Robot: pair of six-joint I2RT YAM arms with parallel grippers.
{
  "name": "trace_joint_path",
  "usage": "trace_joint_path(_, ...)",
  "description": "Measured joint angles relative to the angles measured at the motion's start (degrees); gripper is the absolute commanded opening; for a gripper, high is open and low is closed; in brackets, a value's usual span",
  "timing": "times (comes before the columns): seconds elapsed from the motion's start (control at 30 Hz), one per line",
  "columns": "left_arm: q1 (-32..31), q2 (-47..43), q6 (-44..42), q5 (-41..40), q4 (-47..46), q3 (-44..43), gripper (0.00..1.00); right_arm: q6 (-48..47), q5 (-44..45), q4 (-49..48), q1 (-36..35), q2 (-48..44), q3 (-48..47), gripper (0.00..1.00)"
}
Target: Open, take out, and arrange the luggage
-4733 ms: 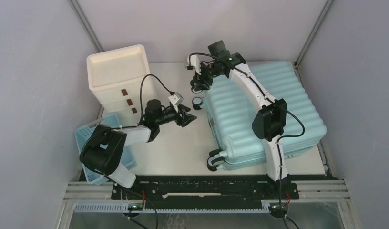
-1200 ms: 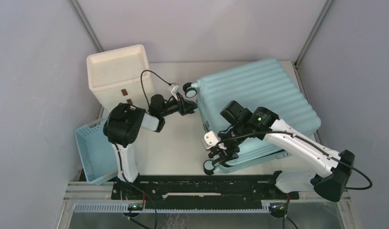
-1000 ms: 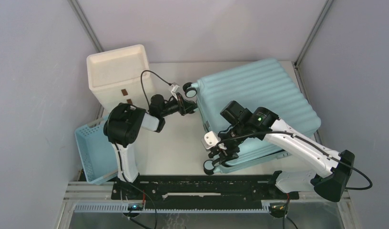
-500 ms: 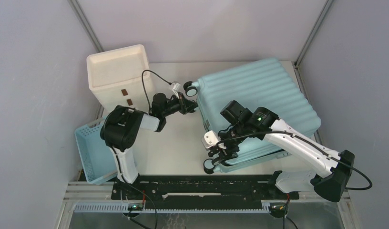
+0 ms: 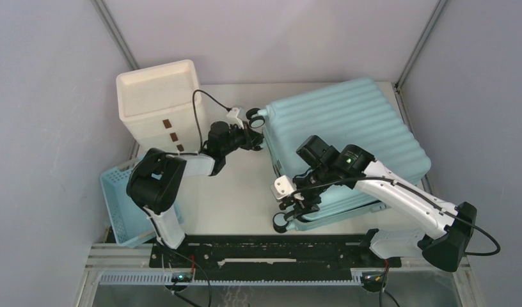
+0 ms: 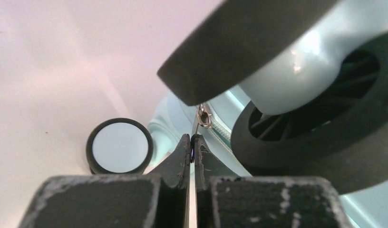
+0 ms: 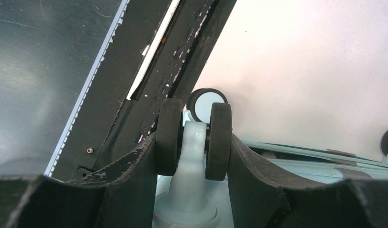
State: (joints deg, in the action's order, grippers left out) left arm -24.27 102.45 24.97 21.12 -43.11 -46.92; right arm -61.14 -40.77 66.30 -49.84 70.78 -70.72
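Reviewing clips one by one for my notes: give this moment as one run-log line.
luggage: lying partly unzipped | left fingers: shut on zipper pull by far wheel | right fingers: clamping near wheel

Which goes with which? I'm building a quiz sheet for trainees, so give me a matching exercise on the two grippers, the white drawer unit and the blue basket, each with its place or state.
Things:
1. left gripper
2. right gripper
3. white drawer unit
4. blue basket

Places or states:
A. far left corner of the table
B. fingers on either side of the near wheel of the luggage
C. near left edge of the table
D. shut on the zipper pull of the luggage

Pairs: 1-D, 2-B, 3-A, 4-C
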Motion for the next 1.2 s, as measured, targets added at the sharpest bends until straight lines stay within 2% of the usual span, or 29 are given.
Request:
trace_joint_path(0.2, -0.28, 0.04, 0.02, -4.44, 3.69, -2.62, 0.00, 0.00, 0.70, -0.94, 0.39, -0.35, 0.39, 0.17)
trace_joint_path(0.63, -0.48, 3.56, 3.32, -7.28, 5.09, -7.87, 0.00, 0.00, 2.16, -4.17, 1.01, -1.05, 1.88, 0.16)
trace_joint_path(0.93, -2.10, 3.98, 5.75, -13.11, 2.16, -7.87, 0.00, 0.17, 2.19, -4.46, 1.01, -1.07, 1.99, 0.16)
trace_joint_path(1.2, -2.12, 6.51, 9.16, -14.51, -2.21, -8.09, 0.00, 0.46, 2.54, -5.16, 0.98, -1.25, 2.12, 0.16)
